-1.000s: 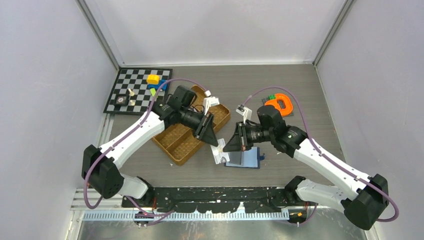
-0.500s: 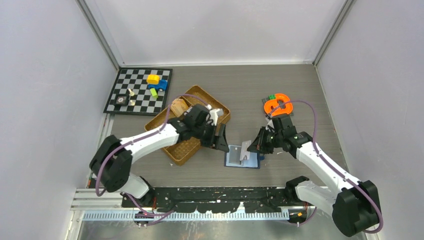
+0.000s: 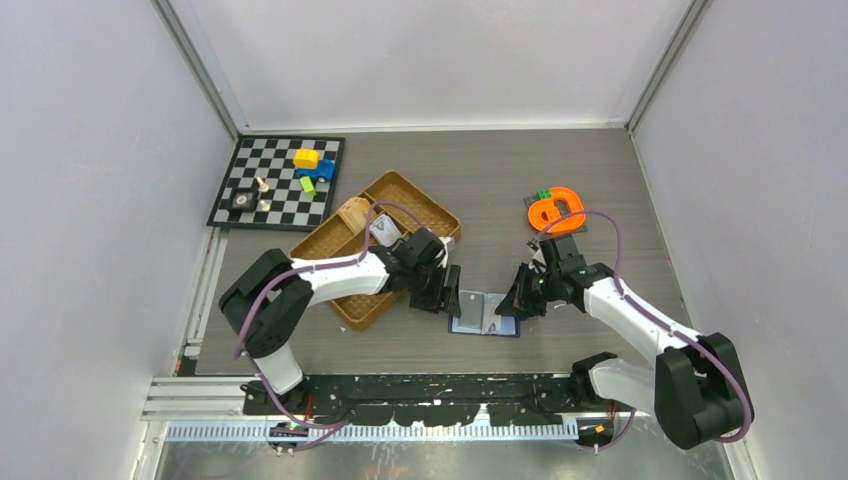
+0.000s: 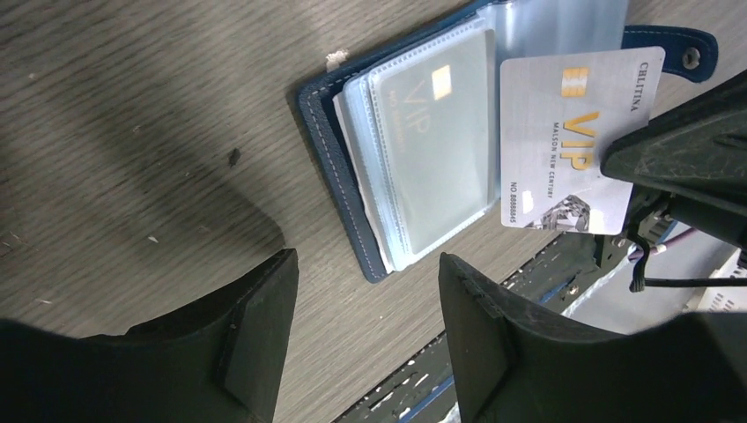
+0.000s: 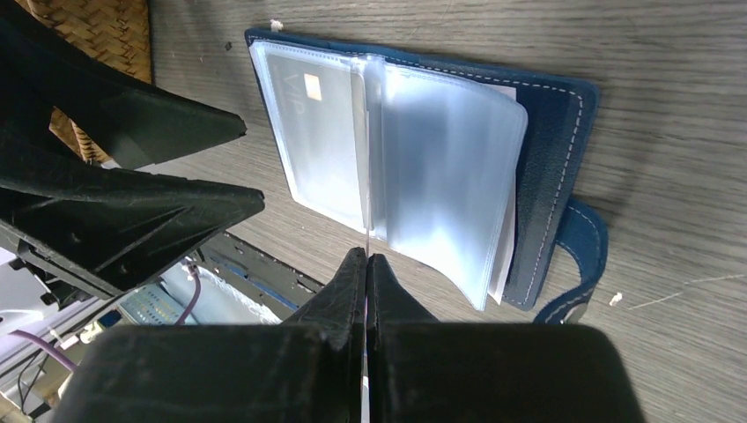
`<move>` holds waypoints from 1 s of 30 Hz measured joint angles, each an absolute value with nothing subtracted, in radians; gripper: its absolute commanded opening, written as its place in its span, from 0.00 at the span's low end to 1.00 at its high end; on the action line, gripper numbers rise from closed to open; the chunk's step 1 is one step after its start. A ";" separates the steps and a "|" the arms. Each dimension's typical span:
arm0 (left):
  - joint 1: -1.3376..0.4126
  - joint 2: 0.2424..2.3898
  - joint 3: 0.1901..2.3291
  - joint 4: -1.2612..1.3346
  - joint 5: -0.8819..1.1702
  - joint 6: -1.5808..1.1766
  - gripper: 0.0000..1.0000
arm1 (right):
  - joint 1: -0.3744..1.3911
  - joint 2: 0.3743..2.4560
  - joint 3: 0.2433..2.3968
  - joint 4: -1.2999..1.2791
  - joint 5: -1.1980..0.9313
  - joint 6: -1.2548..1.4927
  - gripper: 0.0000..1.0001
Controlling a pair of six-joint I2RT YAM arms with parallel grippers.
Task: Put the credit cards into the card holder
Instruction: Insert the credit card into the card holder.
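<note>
The card holder (image 3: 484, 314) lay open on the table (image 3: 480, 180) just ahead of the left gripper (image 4: 366, 291), whose jaws stood apart and empty, while the right gripper (image 5: 366, 264) pinched a silver credit card (image 4: 573, 141) at its fingertips, over the holder's clear sleeves (image 5: 449, 167).

Card holder (image 4: 321, 154) leather-look w/ glossy plastic sleeves (image 4: 432, 150), table (image 4: 132, 106) matt woodgrain
</note>
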State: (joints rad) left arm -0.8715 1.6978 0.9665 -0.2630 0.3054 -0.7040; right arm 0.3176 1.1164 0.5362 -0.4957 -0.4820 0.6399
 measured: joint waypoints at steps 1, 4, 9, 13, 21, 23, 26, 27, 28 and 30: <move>-0.873 1.702 0.967 -0.262 0.300 -0.704 0.60 | 0.318 1.126 0.535 -0.487 -0.488 0.637 0.01; -0.875 1.713 0.973 -0.262 0.287 -0.704 0.58 | 0.318 1.144 0.530 -0.469 -0.504 0.630 0.00; -0.877 1.736 0.992 -0.262 0.270 -0.701 0.53 | 0.318 1.153 0.528 -0.456 -0.514 0.621 0.00; -0.877 1.754 1.011 -0.267 0.256 -0.695 0.47 | 0.318 1.174 0.527 -0.447 -0.516 0.607 0.01; -0.877 1.791 1.053 -0.281 0.229 -0.670 0.38 | 0.318 1.163 0.527 -0.442 -0.530 0.592 0.01; -0.877 1.800 1.063 -0.284 0.224 -0.667 0.36 | 0.318 1.144 0.527 -0.443 -0.532 0.588 0.00; -0.877 1.812 1.079 -0.288 0.216 -0.659 0.35 | 0.318 1.126 0.527 -0.443 -0.536 0.584 0.01; -0.877 1.814 1.082 -0.289 0.215 -0.654 0.35 | 0.318 1.125 0.527 -0.444 -0.537 0.582 0.01; -0.877 1.816 1.085 -0.291 0.213 -0.650 0.34 | 0.318 1.125 0.527 -0.445 -0.537 0.581 0.01; -0.877 1.820 1.092 -0.297 0.207 -0.645 0.34 | 0.318 1.125 0.527 -0.449 -0.536 0.581 0.01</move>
